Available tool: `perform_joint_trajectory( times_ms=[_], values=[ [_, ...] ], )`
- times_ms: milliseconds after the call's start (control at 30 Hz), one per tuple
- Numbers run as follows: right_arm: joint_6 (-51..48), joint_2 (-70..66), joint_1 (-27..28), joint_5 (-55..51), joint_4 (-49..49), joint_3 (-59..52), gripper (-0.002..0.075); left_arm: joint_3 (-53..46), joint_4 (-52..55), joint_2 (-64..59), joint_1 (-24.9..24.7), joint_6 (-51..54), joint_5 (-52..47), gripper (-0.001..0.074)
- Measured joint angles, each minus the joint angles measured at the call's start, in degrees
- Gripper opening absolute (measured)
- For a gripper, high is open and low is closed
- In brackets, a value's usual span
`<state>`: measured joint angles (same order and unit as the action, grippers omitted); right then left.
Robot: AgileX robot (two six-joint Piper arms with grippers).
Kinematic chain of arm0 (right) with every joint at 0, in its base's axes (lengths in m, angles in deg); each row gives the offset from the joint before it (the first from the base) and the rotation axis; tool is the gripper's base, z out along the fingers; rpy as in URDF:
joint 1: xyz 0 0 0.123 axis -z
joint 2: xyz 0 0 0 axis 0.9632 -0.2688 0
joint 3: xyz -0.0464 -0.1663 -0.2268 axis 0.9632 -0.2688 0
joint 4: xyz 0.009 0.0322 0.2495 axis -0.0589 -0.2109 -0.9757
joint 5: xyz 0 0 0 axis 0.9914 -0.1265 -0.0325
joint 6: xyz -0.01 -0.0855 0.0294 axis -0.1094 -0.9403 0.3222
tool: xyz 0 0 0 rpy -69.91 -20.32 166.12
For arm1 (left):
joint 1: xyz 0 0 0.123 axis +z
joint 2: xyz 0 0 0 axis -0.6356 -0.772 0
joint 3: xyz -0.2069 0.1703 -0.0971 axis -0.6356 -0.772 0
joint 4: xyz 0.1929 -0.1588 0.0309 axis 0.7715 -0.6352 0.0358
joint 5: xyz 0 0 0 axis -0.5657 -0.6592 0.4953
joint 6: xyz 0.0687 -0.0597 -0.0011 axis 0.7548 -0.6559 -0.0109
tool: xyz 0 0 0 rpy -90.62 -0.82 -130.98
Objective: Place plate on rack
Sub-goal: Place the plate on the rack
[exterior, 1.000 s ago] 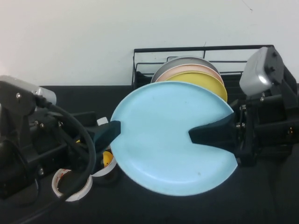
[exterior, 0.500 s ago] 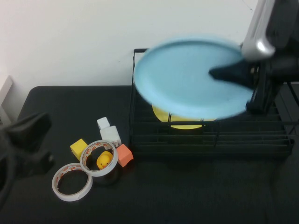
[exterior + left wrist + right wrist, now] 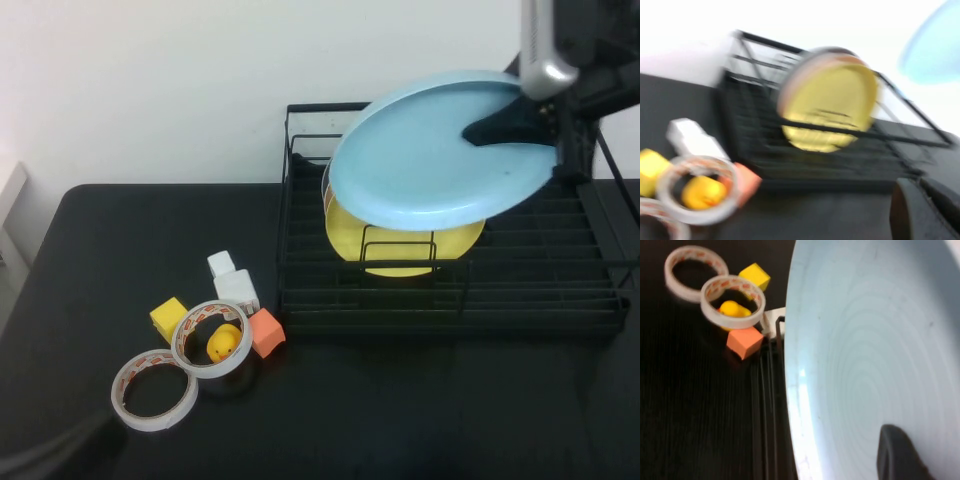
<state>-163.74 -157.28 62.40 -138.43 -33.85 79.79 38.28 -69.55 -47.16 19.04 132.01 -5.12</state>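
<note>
While the right gripper [image 3: 492,128] clamps the rim of the blue plate [image 3: 440,150], the plate hangs tilted in the air above the black wire rack [image 3: 450,300], clear of its dividers; a yellow plate [image 3: 405,245] stands upright in the rack below it; the left gripper [image 3: 920,210], closed on nothing, is up in the air near the table's front; two tape rings [image 3: 155,390], small blocks and a yellow duck [image 3: 226,343] lie left of the rack.

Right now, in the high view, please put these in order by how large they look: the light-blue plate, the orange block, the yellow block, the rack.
1. The rack.
2. The light-blue plate, held above the rack by the right gripper, so nearer the camera.
3. The orange block and the yellow block look alike.
</note>
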Motion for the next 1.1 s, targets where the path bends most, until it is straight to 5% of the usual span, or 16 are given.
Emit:
perform_joint_trajectory(
  times_ms=[533,1100],
  values=[
    [-2.05,-21.89,0.0,4.18,-1.32,14.17,0.0155,-0.65,0.77,0.89,0.0,-3.2,-10.72,-0.0001],
    [-1.94,-23.74,0.0,5.93,-2.94,14.26,0.0155,-0.65,0.99,0.89,0.0,-3.52,-10.72,-0.0001]
  ],
)
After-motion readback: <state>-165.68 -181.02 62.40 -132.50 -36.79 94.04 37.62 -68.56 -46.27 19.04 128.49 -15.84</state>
